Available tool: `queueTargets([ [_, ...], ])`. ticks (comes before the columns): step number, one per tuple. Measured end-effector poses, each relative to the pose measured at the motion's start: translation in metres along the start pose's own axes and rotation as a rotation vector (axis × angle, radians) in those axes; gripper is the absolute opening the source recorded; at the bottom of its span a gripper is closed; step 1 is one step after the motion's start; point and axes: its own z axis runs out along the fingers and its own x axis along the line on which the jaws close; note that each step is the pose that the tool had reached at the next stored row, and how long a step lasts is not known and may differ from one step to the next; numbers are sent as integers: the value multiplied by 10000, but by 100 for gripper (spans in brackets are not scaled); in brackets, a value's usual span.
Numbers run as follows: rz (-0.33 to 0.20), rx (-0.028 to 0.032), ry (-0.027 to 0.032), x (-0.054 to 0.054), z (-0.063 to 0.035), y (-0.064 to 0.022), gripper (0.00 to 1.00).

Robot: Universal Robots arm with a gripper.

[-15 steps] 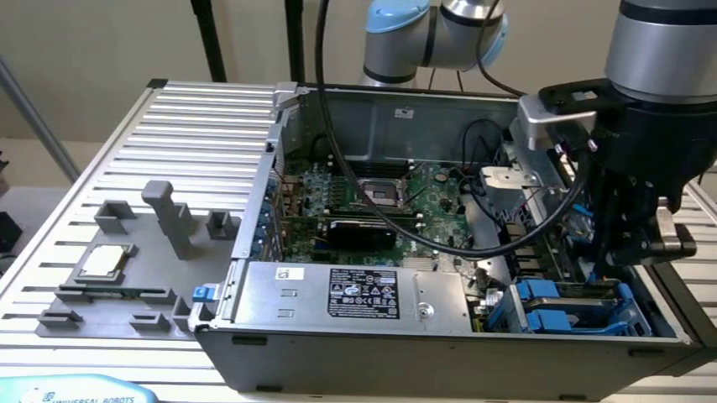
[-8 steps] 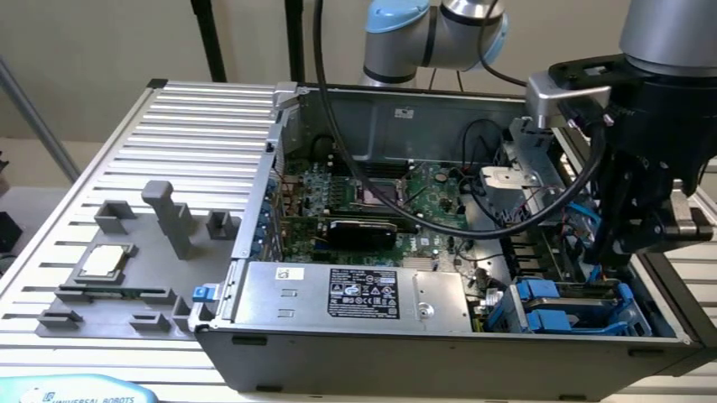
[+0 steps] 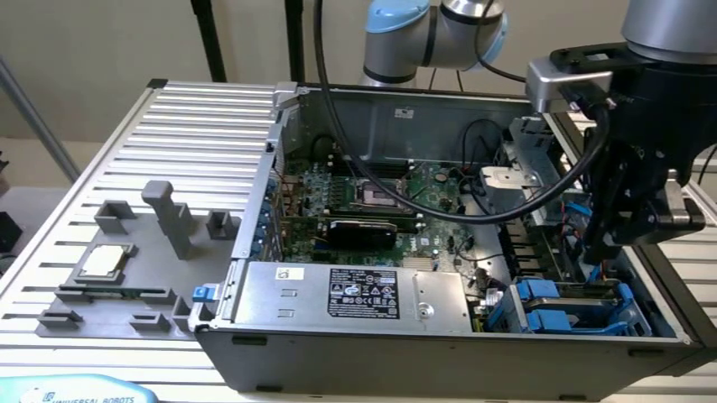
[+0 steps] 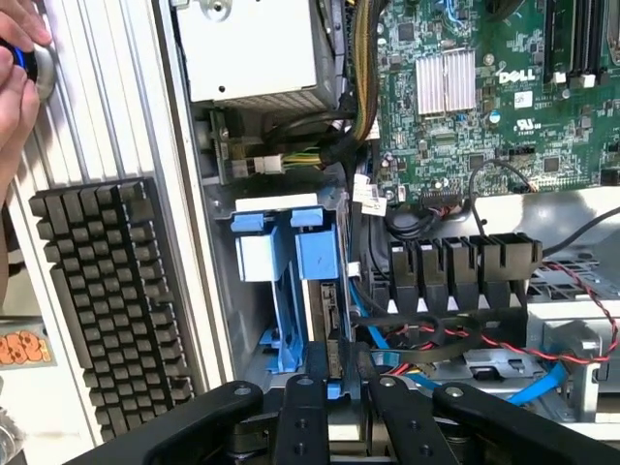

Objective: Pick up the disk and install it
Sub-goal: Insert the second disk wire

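My gripper (image 3: 610,250) hangs inside the open computer case (image 3: 252,252), over the drive bay (image 3: 577,306) at the exterior view's right. In the wrist view its black fingers (image 4: 302,412) stand close together, part open around the disk's edge. The disk is seen edge-on, a grey slab in a bright blue carrier, reaching down into the bay. It sits right beside another blue carrier (image 4: 262,247) that is seated in the metal cage. In the exterior view the disk still sits in the bay.
Blue and red cables (image 4: 504,383) run close beside the bay. A green motherboard (image 3: 370,193) and a grey power supply box (image 3: 348,294) fill the case. A grey fixture holding a small chip (image 3: 101,262) lies outside it. A hand (image 4: 15,68) and a keyboard (image 4: 107,291) are next to the case.
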Motion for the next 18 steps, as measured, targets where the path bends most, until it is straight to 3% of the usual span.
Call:
queueTargets([
  [7,-17,-181,-48,-16,31,-51,24],
  [12,-11,-268,-152,-30,58,-56,24],
  [18,-12,-310,-169,-44,129,-74,24],
])
